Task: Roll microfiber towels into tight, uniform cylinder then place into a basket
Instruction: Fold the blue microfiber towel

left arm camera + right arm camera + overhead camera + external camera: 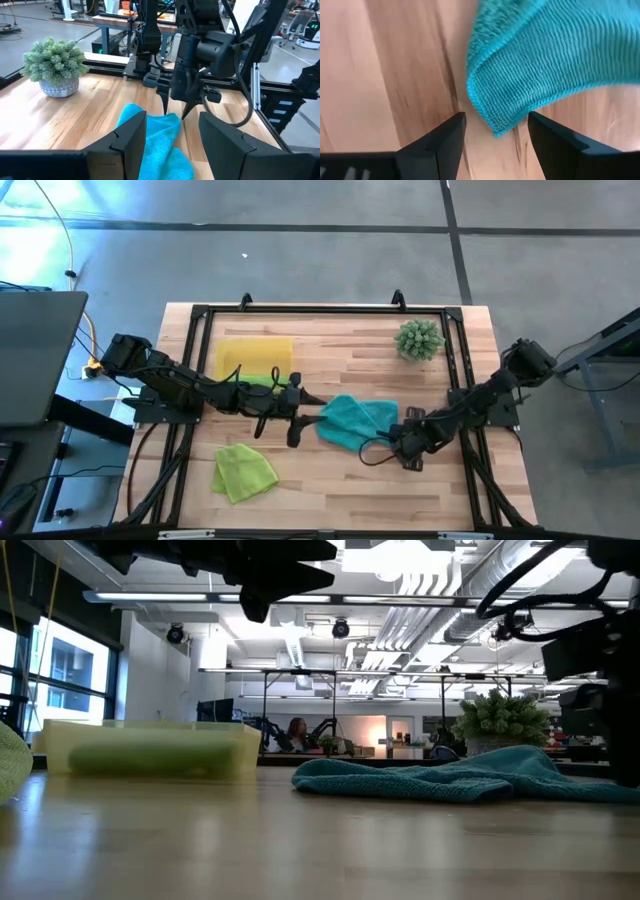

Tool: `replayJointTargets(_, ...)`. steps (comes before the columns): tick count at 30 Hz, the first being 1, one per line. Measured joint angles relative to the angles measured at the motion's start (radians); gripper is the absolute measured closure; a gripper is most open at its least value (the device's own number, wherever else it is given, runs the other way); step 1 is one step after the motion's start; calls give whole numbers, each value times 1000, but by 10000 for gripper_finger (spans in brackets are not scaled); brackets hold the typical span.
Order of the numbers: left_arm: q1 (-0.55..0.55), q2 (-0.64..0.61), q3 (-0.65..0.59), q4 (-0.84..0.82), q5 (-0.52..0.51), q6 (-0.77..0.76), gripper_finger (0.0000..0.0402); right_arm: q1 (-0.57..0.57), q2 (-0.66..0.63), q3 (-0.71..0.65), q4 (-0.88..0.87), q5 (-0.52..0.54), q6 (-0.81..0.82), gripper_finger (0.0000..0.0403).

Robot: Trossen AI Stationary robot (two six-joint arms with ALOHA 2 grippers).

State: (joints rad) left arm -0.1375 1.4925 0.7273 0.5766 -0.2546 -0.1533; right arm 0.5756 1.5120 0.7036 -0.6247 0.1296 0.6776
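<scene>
Centrally, a teal towel [352, 421] is lying crumpled on the wooden table [400, 480] between two open grippers.

Partly hidden, the teal towel's right edge is disappearing under the right gripper [495, 131], whose fingers are standing wide on either side of a hemmed corner without closing on it; its ribbed weave is showing clearly in the right wrist view. The left gripper [308, 408] is hovering wide and empty just beside the towel's left edge. A rolled lime green towel [150, 757] is lying in the translucent yellow basket [240, 350], partly covered from above by the left arm. Another lime green towel [243, 471] is lying loose near the front-left. A spiky potted plant [419, 340] is standing at the back.
</scene>
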Motion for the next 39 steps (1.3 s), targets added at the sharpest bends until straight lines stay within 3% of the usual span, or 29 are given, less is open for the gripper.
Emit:
replayJointTargets(6, 0, 0, 0, -1, 0, 0, 229, 4, 1, 3, -8, 29, -68, 192)
replayJointTargets(14, 1, 0, 0, -2, 0, 7, 229, 10, 3, 90, -160, 0, 52, 192)
replayJointTargets(21, 1, 0, 0, -3, 0, 26, 229, 47, 3, 85, -11, 68, -35, 192)
replayJointTargets(39, 1, 0, 0, -3, 0, 26, 229, 48, 7, 32, 5, 60, -8, 196)
